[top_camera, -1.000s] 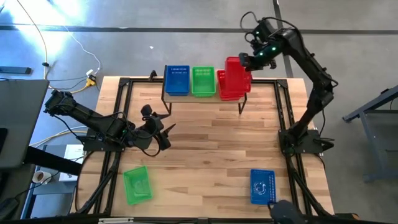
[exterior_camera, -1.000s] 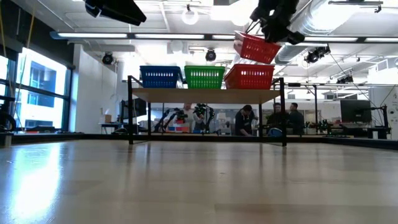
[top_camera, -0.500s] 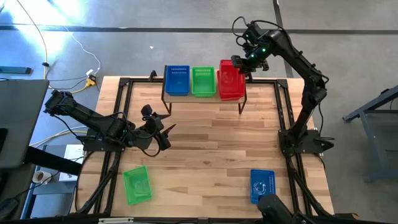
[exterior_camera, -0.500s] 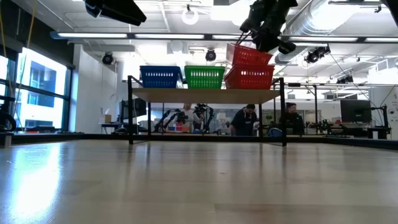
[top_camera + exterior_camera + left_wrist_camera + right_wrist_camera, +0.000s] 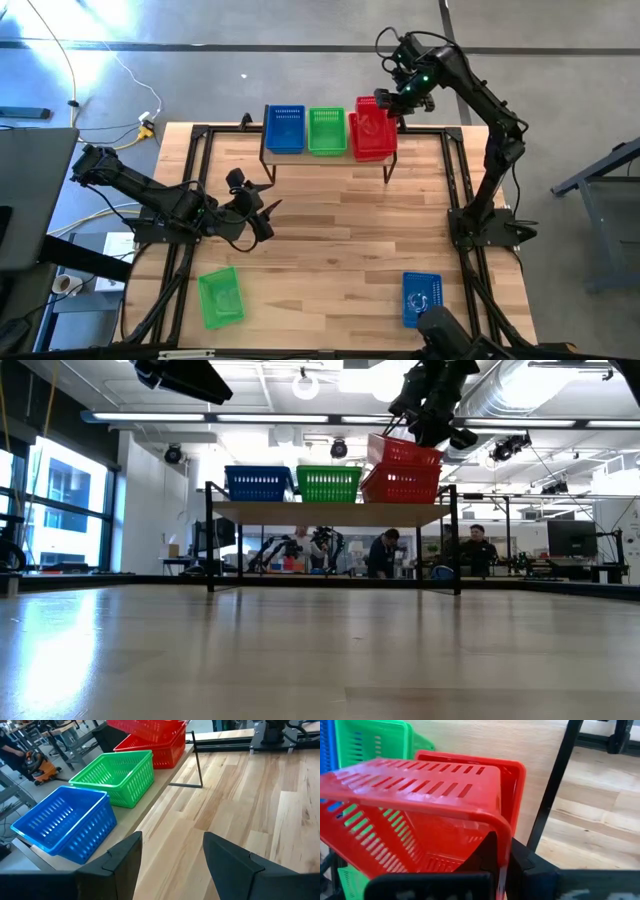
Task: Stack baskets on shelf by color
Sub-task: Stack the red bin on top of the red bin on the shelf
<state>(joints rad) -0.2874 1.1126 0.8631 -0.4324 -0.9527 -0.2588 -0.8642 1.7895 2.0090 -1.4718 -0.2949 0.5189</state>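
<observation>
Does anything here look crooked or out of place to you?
Yes: the upper red basket sits tilted in the red basket below on the shelf, its rim pinched by the right hand. It isn't nested flat yet.

The right arm reaches from its base at about four o'clock up toward one o'clock, elbow raised, wrist bent down. The right gripper [image 5: 390, 98] has its jaws closed on the rim of a red basket [image 5: 371, 122]. The left arm lies low from nine o'clock toward the centre, and the left gripper [image 5: 262, 208] hangs above the surface, jaws half open, holding nothing.
</observation>
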